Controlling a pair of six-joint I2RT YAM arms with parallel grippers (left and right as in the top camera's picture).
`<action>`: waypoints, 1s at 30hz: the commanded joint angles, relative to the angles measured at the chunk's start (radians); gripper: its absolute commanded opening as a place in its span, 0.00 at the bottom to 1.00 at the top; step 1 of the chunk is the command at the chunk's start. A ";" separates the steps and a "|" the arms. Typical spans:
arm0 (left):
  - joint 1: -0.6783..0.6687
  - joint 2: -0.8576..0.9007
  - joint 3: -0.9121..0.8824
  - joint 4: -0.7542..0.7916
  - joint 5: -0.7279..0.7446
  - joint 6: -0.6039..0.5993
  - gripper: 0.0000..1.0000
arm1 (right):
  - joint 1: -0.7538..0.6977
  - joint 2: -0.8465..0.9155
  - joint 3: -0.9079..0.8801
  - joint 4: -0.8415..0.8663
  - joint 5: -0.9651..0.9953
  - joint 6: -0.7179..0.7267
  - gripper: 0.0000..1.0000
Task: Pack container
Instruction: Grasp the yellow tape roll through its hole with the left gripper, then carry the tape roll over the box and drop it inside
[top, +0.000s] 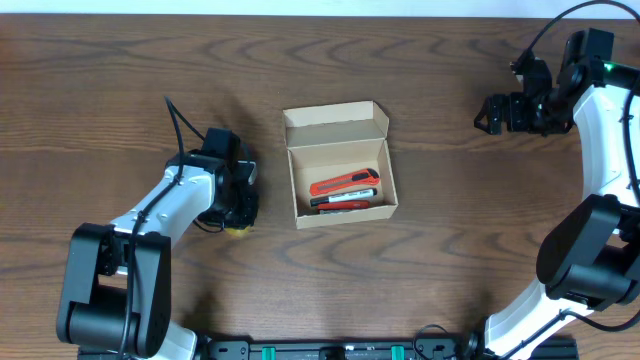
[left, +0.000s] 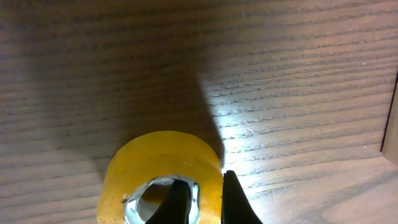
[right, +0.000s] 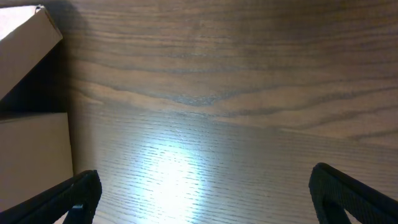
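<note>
The tan cardboard container (top: 340, 165) stands open at the table's middle, flap lid up at the back. Inside lie a red pen or cutter (top: 343, 183) and other pens (top: 345, 201). A yellow tape roll (left: 160, 177) lies on the table left of the box, just visible under the left arm in the overhead view (top: 238, 228). My left gripper (left: 204, 202) is shut on the roll's wall, one finger inside its hole and one outside. My right gripper (right: 202, 196) is open and empty above bare table at the far right (top: 497, 112); the box's edge shows at left (right: 31, 162).
The wooden table (top: 450, 230) has nothing else on it. The box's side edge (left: 392, 124) shows at the right of the left wrist view. Arm bases sit at the front left and front right corners.
</note>
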 joint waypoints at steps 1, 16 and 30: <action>-0.003 0.017 -0.007 -0.009 -0.074 -0.005 0.06 | 0.003 -0.024 -0.006 -0.003 0.000 0.011 0.99; -0.003 0.001 0.024 -0.045 -0.114 0.007 0.06 | 0.003 -0.024 -0.006 -0.003 0.000 0.011 0.99; -0.025 -0.151 0.330 -0.237 -0.037 0.117 0.06 | 0.003 -0.024 -0.006 -0.003 0.000 0.010 0.99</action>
